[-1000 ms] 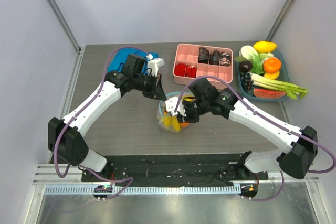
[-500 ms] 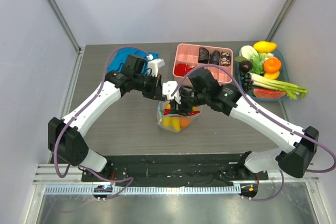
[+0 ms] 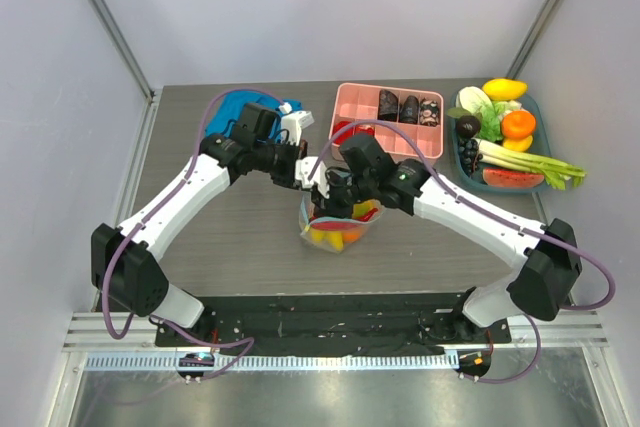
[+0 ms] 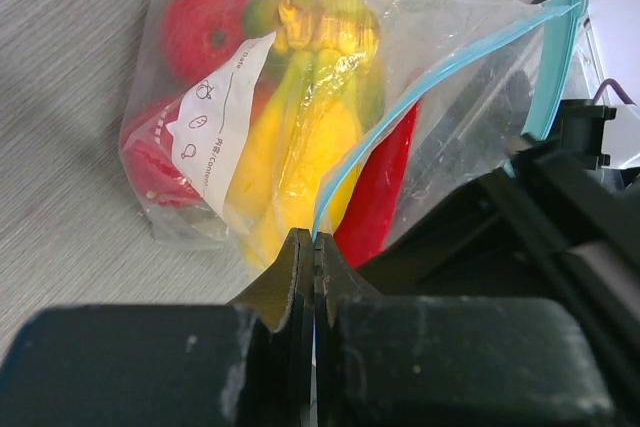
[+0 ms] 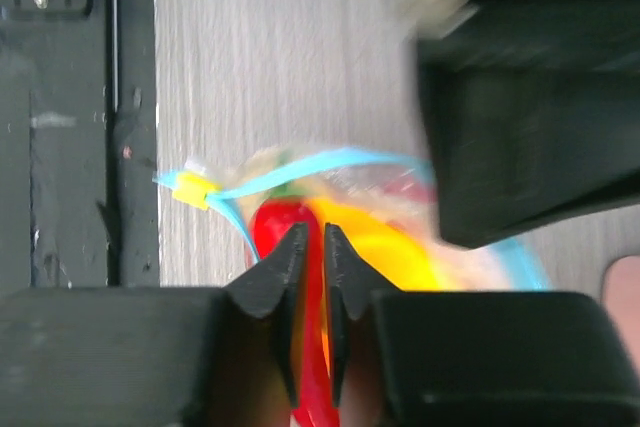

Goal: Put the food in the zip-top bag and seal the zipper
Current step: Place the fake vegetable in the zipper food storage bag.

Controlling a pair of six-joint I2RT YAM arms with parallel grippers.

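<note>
Left gripper (image 4: 314, 239) is clamped on the zipper (image 4: 440, 80); in the left wrist view the teal strip runs straight into the closed fingertips, no gap showing. Right gripper (image 5: 313, 237) sits just beside it over the bag mouth, jaws nearly together with a slim gap. The view is blurred, so I can't tell whether any film is caught between them. The zip-top bag (image 3: 336, 230) is mid-table (image 3: 230, 232), just in front of the pink tray (image 3: 337, 125), hanging from the left gripper's pinch with its bottom on the wood. The food is inside the bag: banana bunch (image 4: 300, 137) in the middle, a red round piece (image 4: 200, 32) at the far corner, a long red piece (image 4: 375, 197) beside the banana, and more red behind the white label (image 4: 215, 117). The mouth looks open, the two teal edges spread apart toward the far end. The right wrist view shows the strip looping across above the fingertips, with a small yellow tab (image 5: 192, 189) at its end. The blue cloth (image 3: 228, 107) lies behind the left arm. The blue tray (image 3: 541, 115) at far right holds other produce.
</note>
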